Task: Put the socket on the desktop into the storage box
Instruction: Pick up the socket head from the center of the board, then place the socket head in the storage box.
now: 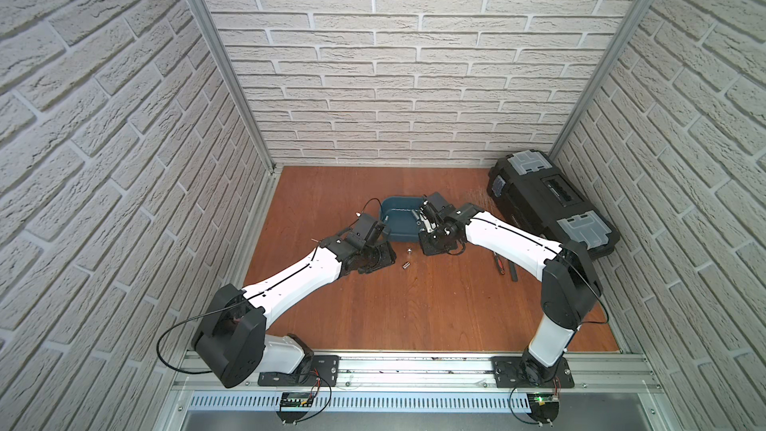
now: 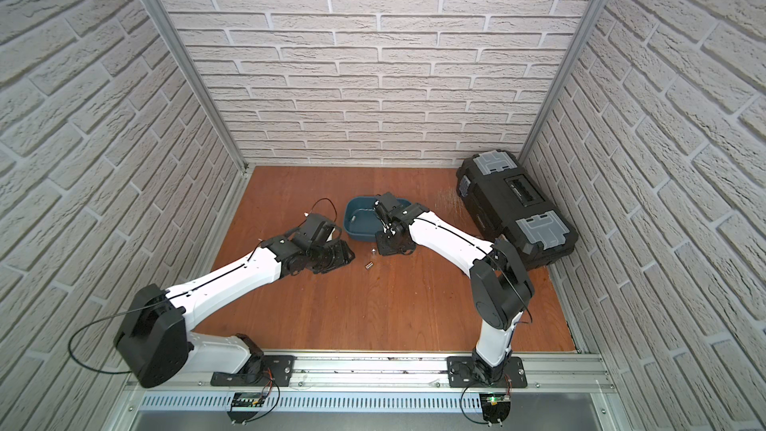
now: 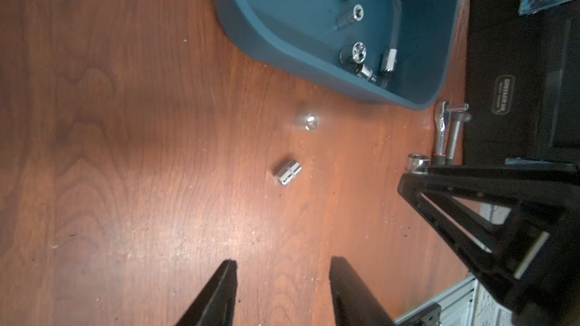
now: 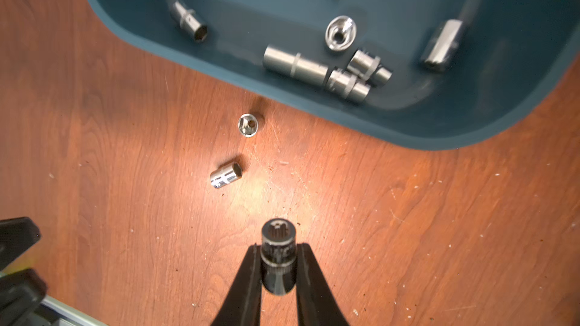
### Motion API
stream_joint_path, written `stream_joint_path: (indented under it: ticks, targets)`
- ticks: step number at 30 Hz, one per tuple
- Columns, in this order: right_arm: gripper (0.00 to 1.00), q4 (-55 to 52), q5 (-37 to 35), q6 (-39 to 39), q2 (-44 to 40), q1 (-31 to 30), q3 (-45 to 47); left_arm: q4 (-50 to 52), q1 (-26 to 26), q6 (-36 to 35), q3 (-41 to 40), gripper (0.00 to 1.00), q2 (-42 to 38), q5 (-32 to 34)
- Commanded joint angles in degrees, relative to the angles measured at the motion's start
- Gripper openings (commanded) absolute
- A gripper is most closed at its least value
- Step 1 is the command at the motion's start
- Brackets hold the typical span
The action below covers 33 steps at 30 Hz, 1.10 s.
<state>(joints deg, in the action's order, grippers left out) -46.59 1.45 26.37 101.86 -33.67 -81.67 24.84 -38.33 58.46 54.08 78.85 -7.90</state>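
One desktop (image 1: 414, 317), one storage box (image 4: 470, 134), one black toolbox (image 1: 551, 205). Two arms: the left arm (image 1: 290, 279) and the right arm (image 1: 510, 242). Two grippers: the left gripper (image 3: 284, 260) and the right gripper (image 4: 278, 247). Ten sockets show in the right wrist view: seven boxed sockets (image 4: 295, 65) inside the storage box, two on the desktop, an upright socket (image 4: 248, 124) and a lying socket (image 4: 226, 174), and one dark socket (image 4: 278, 274) in the right gripper. Two hand tools (image 1: 500, 264) are near the toolbox.
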Motion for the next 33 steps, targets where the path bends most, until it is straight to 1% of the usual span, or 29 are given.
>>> stream_joint_path:
  ticks: [1, 7, 11, 16, 24, 33]
  targets:
    - [0.2, -1.6, 0.5, -1.4, -0.3, 2.0, -3.7, -1.5, 0.1, -1.2, 3.2, 0.54, 1.8, 1.0]
    - [0.2, -2.6, 0.9, -2.4, 3.4, 5.6, -9.7, -2.2, 0.7, -1.3, 6.3, 0.55, 5.0, 0.5]
    - [0.2, -4.4, 1.5, -2.9, 8.2, 8.0, -15.3, -2.9, 1.0, -1.0, 7.6, 0.56, 6.9, 0.0]
    - [0.2, -4.9, 2.0, -2.5, 14.2, 10.1, -20.2, -3.4, 1.4, -0.8, 8.5, 0.56, 8.4, 0.2]
    - [0.2, -5.2, 1.9, -0.7, 22.1, 12.0, -26.4, -3.7, 1.7, -0.5, 8.9, 0.56, 9.3, 0.0]
    - [0.21, -6.6, 0.5, 0.1, 28.8, 13.3, -32.6, -4.1, 1.7, 0.0, 6.9, 0.56, 8.6, 0.1]
